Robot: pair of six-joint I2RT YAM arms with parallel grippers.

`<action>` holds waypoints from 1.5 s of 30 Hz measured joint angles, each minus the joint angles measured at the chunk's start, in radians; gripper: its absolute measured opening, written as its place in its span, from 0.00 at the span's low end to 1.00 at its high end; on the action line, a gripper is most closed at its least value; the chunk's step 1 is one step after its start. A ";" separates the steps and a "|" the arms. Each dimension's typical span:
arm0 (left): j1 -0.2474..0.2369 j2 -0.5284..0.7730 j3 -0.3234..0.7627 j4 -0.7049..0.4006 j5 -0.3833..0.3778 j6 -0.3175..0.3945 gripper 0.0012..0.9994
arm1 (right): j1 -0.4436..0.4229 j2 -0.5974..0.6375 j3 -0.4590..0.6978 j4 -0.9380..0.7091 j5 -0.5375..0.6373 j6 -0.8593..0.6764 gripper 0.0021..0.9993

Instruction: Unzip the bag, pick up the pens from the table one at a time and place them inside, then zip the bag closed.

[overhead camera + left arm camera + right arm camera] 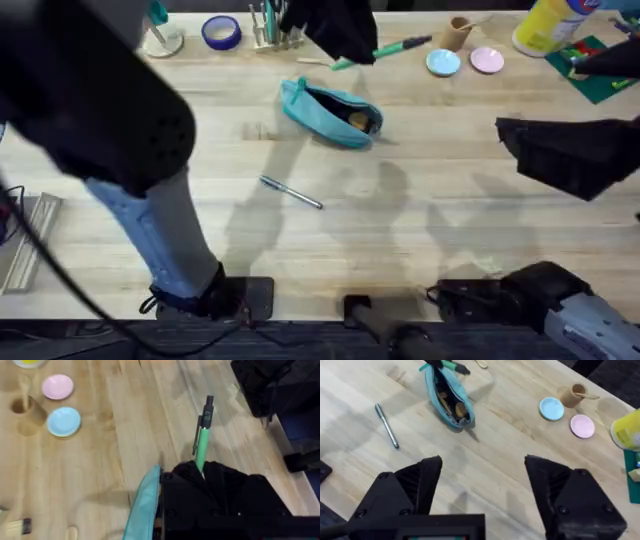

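Left pincer (345, 45) is clamped on the green pen (400, 47), held above the far end of the teal bag (330, 112). Bag lies unzipped on the surface (420, 230), mouth gaping. Silver pen (291, 192) rests on the surface just beside the bag. Right pincer (482, 485) hangs spread wide, holding nothing.

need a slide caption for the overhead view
Left end effector holds green pen above open teal bag; silver pen waits on table.
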 joint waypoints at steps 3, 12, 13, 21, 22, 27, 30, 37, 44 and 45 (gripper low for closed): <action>-0.009 0.057 0.000 0.001 0.006 0.010 0.04 | 0.000 0.000 0.000 0.000 0.005 0.000 1.00; -0.023 0.143 0.000 0.011 0.019 0.020 0.04 | 0.000 0.000 0.000 0.001 0.037 0.000 1.00; -0.023 0.144 0.000 0.017 0.013 0.020 0.04 | 0.000 0.000 0.000 0.001 0.037 0.000 1.00; -0.023 0.182 0.000 0.014 -0.002 0.026 0.04 | 0.000 0.000 0.000 0.002 0.045 0.000 1.00; -0.023 0.194 0.000 0.014 -0.003 0.027 0.04 | 0.000 0.000 0.000 0.002 0.045 0.000 1.00; -0.023 0.260 0.000 0.014 -0.006 0.027 0.04 | 0.000 0.000 0.000 0.002 0.045 0.000 1.00; -0.023 0.283 0.000 0.006 -0.016 0.026 0.04 | 0.000 0.000 0.000 0.002 0.045 0.000 1.00; -0.025 0.286 0.000 0.000 -0.121 0.027 0.04 | 0.000 0.000 0.000 0.002 0.045 0.000 1.00; -0.025 0.286 0.000 0.003 -0.218 0.026 0.04 | 0.000 0.000 0.000 0.002 0.045 0.000 1.00; -0.025 0.286 0.000 0.006 -0.227 0.026 0.04 | 0.000 0.000 0.000 0.002 0.045 0.000 1.00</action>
